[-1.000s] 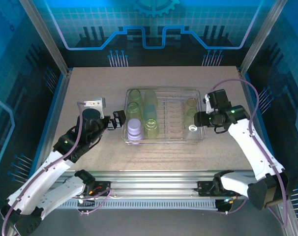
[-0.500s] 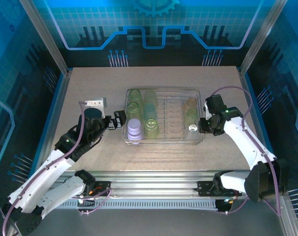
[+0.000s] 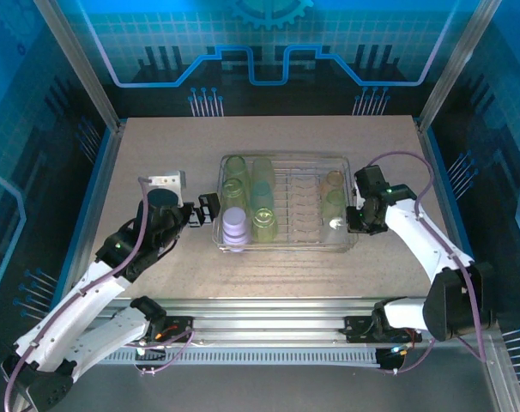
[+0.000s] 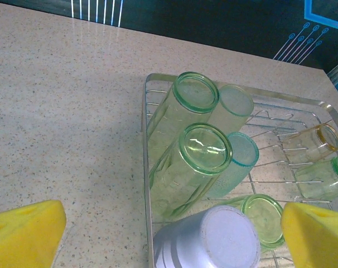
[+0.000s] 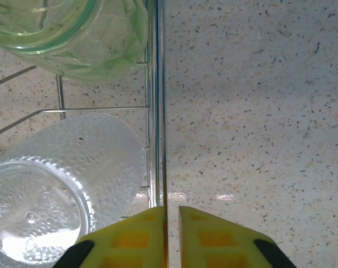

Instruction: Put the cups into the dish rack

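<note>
**A:** Where is the right tool (image 3: 353, 219)?

**B:** At the right rim of the dish rack (image 3: 281, 156), toward its near corner. In the wrist view its yellow fingers (image 5: 130, 234) are pinched together, and the rim wire runs into the thin slit between them. It is clamped on the rack itself, not on a cup.

**A:** And the cups?

**B:** They all lie inside the rack. A clear bumpy cup (image 5: 63, 173) lies on its side just left of that tool, against the rim wires. A green cup (image 5: 74, 33) lies just past it on the far side.

**A:** The left tool (image 3: 210, 209)?

**B:** It is just beside the rack's left rim, with its fingers (image 4: 24, 234) spread wide and nothing between them. The lavender cup (image 4: 213, 240), bottom up, is nearest to it. Two tall green cups (image 4: 205, 148) and a teal cup (image 4: 236, 162) lie farther in.

**A:** Where is the rack?

**B:** In the middle of the speckled worktop (image 3: 157, 146).
</note>
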Robot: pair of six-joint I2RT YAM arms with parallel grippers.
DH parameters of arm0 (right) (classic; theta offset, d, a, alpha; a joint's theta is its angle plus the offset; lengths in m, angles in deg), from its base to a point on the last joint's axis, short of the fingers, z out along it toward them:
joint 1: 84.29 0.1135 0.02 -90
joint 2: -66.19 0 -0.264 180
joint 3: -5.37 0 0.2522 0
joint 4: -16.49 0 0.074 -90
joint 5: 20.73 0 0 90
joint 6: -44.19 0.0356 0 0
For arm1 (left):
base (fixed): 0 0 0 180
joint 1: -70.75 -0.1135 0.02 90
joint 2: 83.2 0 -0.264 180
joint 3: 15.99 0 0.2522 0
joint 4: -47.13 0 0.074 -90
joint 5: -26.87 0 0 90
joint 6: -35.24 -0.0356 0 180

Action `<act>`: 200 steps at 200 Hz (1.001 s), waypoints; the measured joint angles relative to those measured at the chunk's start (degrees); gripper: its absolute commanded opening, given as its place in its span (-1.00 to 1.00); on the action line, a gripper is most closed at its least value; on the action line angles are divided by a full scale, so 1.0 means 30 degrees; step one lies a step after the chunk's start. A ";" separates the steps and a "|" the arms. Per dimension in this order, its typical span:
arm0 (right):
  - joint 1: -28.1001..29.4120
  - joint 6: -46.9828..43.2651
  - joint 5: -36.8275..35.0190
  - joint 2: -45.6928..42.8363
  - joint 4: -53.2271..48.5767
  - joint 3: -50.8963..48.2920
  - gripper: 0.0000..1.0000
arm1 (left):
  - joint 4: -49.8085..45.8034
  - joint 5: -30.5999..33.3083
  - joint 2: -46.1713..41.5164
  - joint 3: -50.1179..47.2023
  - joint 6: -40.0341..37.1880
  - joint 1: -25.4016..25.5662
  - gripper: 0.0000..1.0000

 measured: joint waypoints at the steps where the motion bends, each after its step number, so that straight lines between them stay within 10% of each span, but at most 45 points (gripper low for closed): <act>1: 0.0000 0.0000 -0.0015 0.0000 0.0000 0.0000 -0.97 | 0.0000 0.0000 0.0000 -0.0007 0.0000 0.0000 0.98; 200: -0.2208 0.0444 0.1326 0.6266 0.2521 0.5333 -1.00 | -0.0248 0.0641 0.0634 -0.0255 -0.1064 0.0000 0.99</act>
